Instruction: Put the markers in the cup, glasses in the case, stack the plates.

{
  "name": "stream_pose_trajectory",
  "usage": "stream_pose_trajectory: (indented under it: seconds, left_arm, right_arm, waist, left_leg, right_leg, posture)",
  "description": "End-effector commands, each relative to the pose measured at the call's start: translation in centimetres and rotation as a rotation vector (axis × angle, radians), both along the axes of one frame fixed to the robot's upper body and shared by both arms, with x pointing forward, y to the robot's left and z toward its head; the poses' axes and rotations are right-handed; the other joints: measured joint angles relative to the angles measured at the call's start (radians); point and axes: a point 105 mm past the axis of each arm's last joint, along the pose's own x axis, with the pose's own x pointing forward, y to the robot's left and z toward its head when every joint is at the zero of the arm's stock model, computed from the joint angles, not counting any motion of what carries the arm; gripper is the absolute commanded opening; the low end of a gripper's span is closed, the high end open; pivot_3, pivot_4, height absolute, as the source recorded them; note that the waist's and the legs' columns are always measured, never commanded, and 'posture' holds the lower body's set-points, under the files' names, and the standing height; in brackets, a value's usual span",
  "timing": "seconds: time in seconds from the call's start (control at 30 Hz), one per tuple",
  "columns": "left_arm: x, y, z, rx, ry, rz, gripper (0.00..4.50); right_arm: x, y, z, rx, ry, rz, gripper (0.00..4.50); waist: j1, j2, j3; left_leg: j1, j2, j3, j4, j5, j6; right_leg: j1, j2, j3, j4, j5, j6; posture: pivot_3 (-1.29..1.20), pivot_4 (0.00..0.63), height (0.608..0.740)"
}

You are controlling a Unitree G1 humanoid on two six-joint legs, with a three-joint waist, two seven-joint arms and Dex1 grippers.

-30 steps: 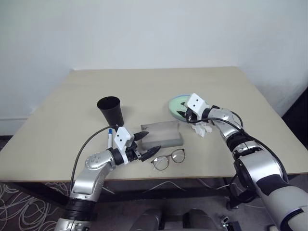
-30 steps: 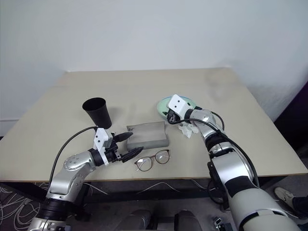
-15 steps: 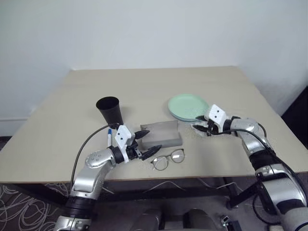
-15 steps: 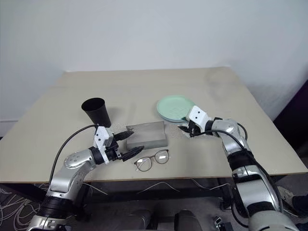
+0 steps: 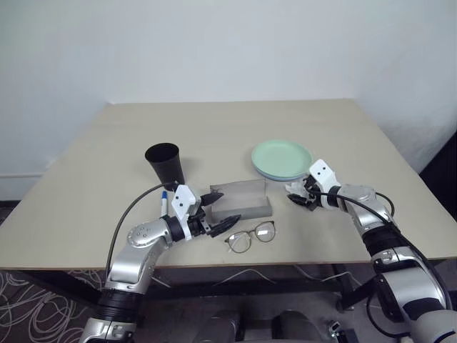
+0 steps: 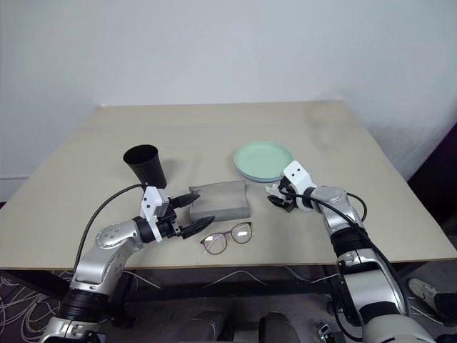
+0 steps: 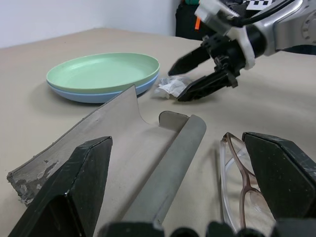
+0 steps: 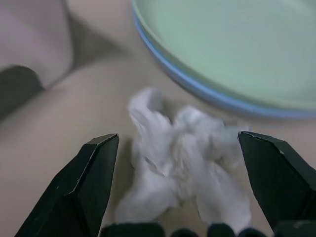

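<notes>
The right gripper (image 5: 298, 198) is held low with fingers spread around the tissue (image 8: 182, 163) by the stacked plates (image 5: 281, 159), while the left gripper (image 5: 220, 210) is held level, fingers spread, above the open case (image 5: 241, 199) beside the glasses (image 5: 250, 237).

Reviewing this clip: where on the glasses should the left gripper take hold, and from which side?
Probably the bridge of the glasses, coming from above. They lie flat on the table with lenses side by side, so the thin bridge between them is the graspable part. The open left gripper hovers just to their left, beside the case.
</notes>
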Motion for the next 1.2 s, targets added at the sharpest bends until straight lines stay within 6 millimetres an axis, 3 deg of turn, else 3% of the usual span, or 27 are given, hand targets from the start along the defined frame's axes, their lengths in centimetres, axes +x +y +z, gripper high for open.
stream_pose_trajectory:
  seconds: [0.03,0.07,0.17,0.5,0.67,0.83,1.1,1.2]
  left_arm:
    - [0.3,0.0,1.3,-0.002,-0.051,-0.002,4.5]
    - [0.3,0.0,1.3,-0.001,-0.051,-0.001,4.5]
    - [0.3,0.1,1.2,0.001,-0.05,0.001,4.5]
    - [0.3,-0.1,1.1,0.003,-0.05,0.001,4.5]
    - [0.3,0.0,1.1,0.004,-0.052,0.0,4.5]
    - [0.4,-0.1,1.1,0.005,-0.053,-0.004,4.5]
    - [0.6,-0.2,1.2,0.004,-0.059,-0.004,4.5]
    - [0.5,0.0,1.3,0.003,-0.063,0.007,4.5]
  right_arm:
    - [1.1,0.1,1.9,0.02,-0.044,-0.029,4.18]
    - [1.1,0.1,1.9,0.02,-0.043,-0.029,4.18]
    - [1.0,0.2,2.1,0.029,-0.036,-0.018,3.57]
    - [0.4,0.5,3.2,0.02,-0.069,0.061,0.04]
    - [-0.5,1.3,5.9,0.025,-0.151,0.213,0.04]
    - [1.3,1.9,8.6,0.028,-0.245,0.185,0.04]
    - [4.9,3.4,8.6,-0.01,-0.282,0.069,0.04]
    - [5.4,3.5,8.2,-0.01,-0.277,0.036,0.76]
  waist:
    - [0.0,0.0,0.0]
    - [0.0,0.0,0.0]
    - [-0.001,0.0,0.0]
    - [-0.001,0.0,0.0]
    - [-0.001,0.0,0.0]
    - [-0.001,0.0,0.0]
    - [-0.001,0.0,0.0]
    - [0.0,0.0,0.0]
  left_leg:
    - [0.0,0.0,0.0,0.0,0.0,0.0]
    - [0.0,0.0,0.0,0.0,0.0,0.0]
    - [0.0,0.0,0.0,0.0,0.0,0.0]
    - [0.0,0.0,0.0,0.0,0.0,0.0]
    - [-0.001,0.0,0.0,0.0,0.0,0.0]
    - [-0.001,0.0,0.0,0.0,0.0,0.0]
    - [0.0,0.0,0.0,-0.001,0.0,0.0]
    - [0.0,0.0,0.0,-0.001,0.0,0.0]
  right_leg:
    - [0.0,0.0,0.0,0.0,0.0,0.0]
    - [0.0,0.0,0.0,0.0,0.0,0.0]
    - [0.0,0.0,0.0,0.0,0.0,0.0]
    - [0.0,0.0,0.0,0.0,0.0,0.0]
    - [0.0,0.0,0.0,-0.001,0.0,0.0]
    - [0.001,0.0,0.0,0.0,0.0,0.0]
    - [0.0,0.0,-0.001,-0.001,0.0,0.0]
    - [0.0,0.0,-0.001,-0.001,0.0,0.001]
  posture:
    - [0.0,0.0,0.736]
    - [0.0,0.0,0.736]
    - [0.0,0.0,0.736]
    - [0.0,0.0,0.736]
    - [0.0,0.0,0.736]
    - [0.0,0.0,0.736]
    - [0.0,0.0,0.736]
    - [0.0,0.0,0.736]
